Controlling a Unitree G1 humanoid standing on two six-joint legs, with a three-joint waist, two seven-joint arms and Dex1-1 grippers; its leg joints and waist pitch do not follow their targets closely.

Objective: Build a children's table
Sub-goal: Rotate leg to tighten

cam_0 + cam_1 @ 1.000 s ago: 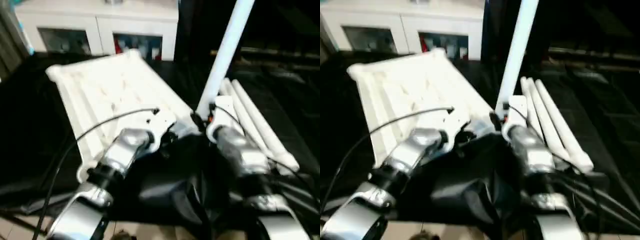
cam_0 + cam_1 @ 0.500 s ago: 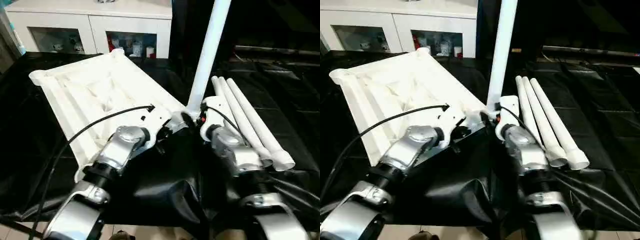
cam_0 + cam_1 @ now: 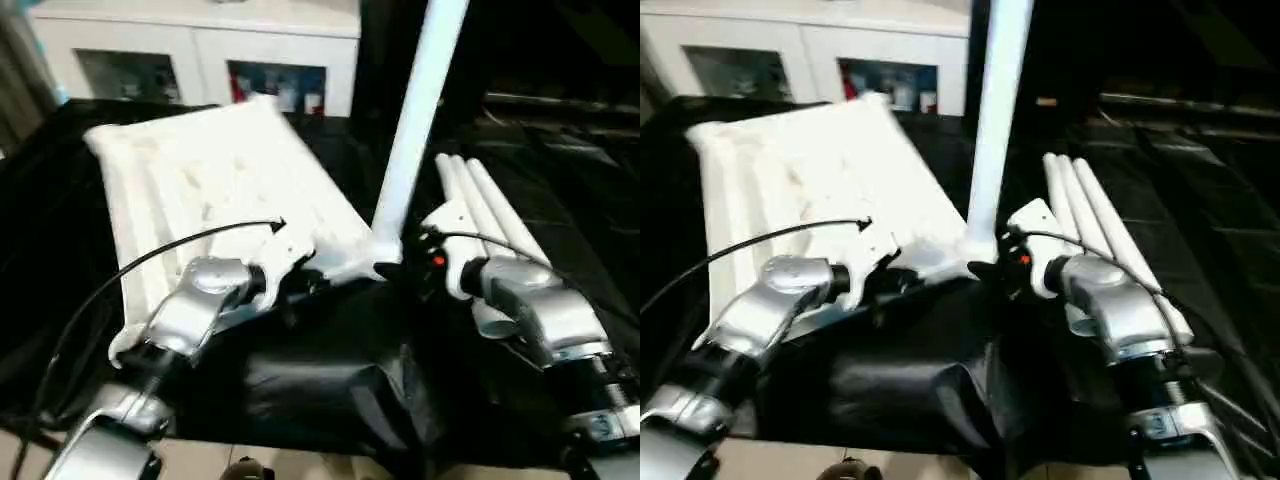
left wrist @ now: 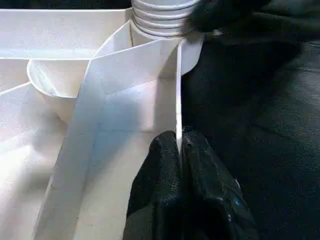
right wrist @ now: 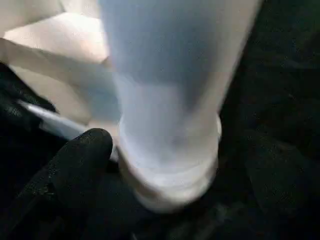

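The white tabletop [image 3: 200,180] lies underside up on the black cloth, its ribs showing. One white leg [image 3: 410,120] stands upright in the near right corner socket [image 4: 160,22]. My left gripper [image 4: 179,137] is shut on the tabletop's thin rim just beside that socket, also seen from the head [image 3: 300,280]. My right gripper [image 3: 415,268] sits at the leg's ribbed base [image 5: 170,165], open. One of its fingers [image 5: 82,160] rests against the collar and the other stands a little apart. Three spare legs [image 3: 490,220] lie side by side to the right.
A white cabinet [image 3: 200,60] with glass doors stands behind the work surface. Black cloth [image 3: 300,380] covers the surface and bunches up near its front edge. A thin black cable [image 3: 150,260] arcs over my left forearm.
The camera has shifted. My right forearm has swung out to the right, with its wrist turned at the leg's base. The left gripper stays on the rim and the leg stays upright.
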